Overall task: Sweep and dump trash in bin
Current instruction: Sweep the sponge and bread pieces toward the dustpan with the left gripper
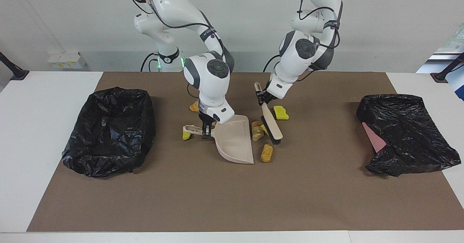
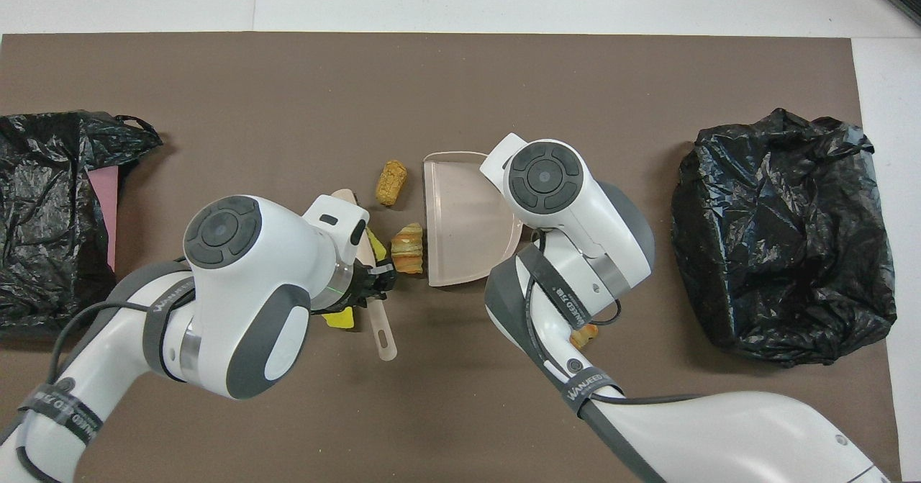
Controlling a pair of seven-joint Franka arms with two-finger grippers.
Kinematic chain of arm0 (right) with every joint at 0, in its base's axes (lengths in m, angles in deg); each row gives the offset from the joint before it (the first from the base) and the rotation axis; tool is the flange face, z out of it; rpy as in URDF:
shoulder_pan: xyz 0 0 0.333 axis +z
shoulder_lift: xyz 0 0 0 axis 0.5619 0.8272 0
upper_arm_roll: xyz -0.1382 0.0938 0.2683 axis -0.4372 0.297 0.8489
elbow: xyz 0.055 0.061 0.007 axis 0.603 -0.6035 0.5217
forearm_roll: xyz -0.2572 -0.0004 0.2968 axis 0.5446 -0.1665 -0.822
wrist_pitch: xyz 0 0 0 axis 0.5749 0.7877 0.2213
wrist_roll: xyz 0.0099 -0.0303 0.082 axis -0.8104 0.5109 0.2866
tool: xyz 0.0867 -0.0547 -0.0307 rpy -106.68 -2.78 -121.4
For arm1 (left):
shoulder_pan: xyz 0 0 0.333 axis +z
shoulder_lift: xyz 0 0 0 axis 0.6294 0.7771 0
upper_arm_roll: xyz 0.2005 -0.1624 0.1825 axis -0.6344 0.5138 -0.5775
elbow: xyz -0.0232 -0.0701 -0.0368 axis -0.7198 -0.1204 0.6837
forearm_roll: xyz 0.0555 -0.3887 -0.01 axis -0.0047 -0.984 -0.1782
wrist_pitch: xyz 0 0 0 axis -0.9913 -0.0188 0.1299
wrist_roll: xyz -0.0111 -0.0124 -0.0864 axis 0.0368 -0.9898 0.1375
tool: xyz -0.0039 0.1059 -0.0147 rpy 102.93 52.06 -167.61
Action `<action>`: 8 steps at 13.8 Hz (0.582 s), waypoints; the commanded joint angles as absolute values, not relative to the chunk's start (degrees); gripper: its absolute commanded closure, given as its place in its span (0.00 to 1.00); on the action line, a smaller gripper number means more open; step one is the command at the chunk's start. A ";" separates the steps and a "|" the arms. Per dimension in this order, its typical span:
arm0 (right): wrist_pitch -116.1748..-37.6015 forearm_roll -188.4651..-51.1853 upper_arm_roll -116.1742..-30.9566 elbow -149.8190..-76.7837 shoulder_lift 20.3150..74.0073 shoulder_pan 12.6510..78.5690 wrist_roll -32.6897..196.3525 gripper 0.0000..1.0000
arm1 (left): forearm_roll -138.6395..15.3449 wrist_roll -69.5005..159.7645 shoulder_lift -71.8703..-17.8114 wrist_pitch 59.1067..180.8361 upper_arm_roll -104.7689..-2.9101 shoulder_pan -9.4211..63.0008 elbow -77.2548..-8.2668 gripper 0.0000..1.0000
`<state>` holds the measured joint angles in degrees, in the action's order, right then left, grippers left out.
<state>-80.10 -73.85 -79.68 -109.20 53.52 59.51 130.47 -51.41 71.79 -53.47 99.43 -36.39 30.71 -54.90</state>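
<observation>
My right gripper [image 1: 206,130] is shut on the handle of the beige dustpan [image 1: 235,139], whose mouth rests on the mat. My left gripper [image 1: 261,98] is shut on the handle of the beige brush [image 1: 272,126], bristles down beside the pan's open side. Trash lies around them. A striped croissant [image 1: 257,130] sits between brush and pan [image 2: 464,224], a golden roll [image 1: 267,153] farther out, and a yellow sponge [image 1: 281,112] by the brush. A yellow chunk [image 1: 186,135] lies under the pan's handle, and another croissant [image 1: 194,107] shows by the right wrist. The black-lined bin [image 1: 108,130] stands at the right arm's end.
A second black bag [image 1: 406,134] with a pink edge lies at the left arm's end of the brown mat [image 1: 232,199]. Both forearms hang low over the middle of the mat.
</observation>
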 commanded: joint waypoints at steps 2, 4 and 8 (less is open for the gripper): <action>-81.72 -73.68 -79.18 -110.62 52.47 58.62 129.91 1.00 | -47.58 83.01 -58.49 91.21 -36.04 31.27 -56.60 1.00; -81.81 -73.68 -79.18 -110.62 52.47 58.62 129.82 1.00 | -47.58 89.59 -60.69 88.48 -36.04 31.27 -57.40 1.00; -81.63 -73.59 -79.18 -110.71 52.30 58.88 130.34 1.00 | -47.67 95.43 -68.85 91.08 -35.51 29.52 -68.88 1.00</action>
<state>-80.12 -73.85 -79.62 -109.20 53.52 59.33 130.47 -48.39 93.02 -62.03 88.62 -35.37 30.81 -60.48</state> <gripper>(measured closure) 0.683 0.749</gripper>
